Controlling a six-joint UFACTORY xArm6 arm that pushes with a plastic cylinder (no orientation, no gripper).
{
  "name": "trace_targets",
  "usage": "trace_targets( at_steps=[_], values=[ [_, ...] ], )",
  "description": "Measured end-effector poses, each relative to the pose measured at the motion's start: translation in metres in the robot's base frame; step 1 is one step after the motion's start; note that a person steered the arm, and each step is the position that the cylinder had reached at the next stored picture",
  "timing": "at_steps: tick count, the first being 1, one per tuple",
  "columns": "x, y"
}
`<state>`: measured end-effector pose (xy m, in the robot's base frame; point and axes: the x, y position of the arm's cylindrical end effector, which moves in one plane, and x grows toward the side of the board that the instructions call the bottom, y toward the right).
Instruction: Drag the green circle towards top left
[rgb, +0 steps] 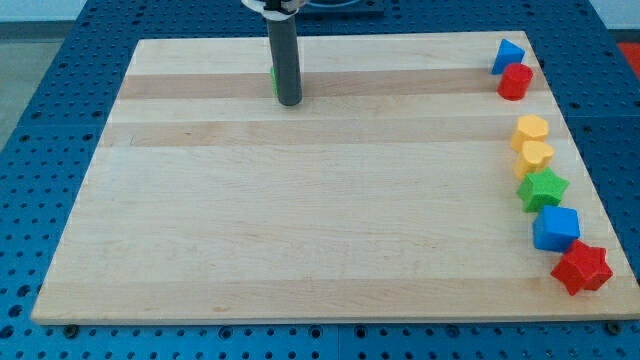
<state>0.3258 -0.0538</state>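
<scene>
My dark rod comes down from the view's top, and my tip (289, 101) rests on the wooden board (300, 200) in its upper left-centre part. The green circle (274, 82) is almost wholly hidden behind the rod; only a thin green sliver shows at the rod's left edge, just above the tip. The tip stands right against it, on its right and lower side.
Along the board's right edge lie a blue triangle-like block (507, 55), a red cylinder (515, 81), two yellow blocks (531, 129) (535, 155), a green star (542, 188), a blue block (556, 228) and a red star (582, 267).
</scene>
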Motion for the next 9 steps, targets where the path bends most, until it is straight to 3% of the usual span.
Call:
trace_targets(
  at_steps=[4, 9],
  values=[
    [-0.018, 0.026],
    [-0.033, -0.010]
  ],
)
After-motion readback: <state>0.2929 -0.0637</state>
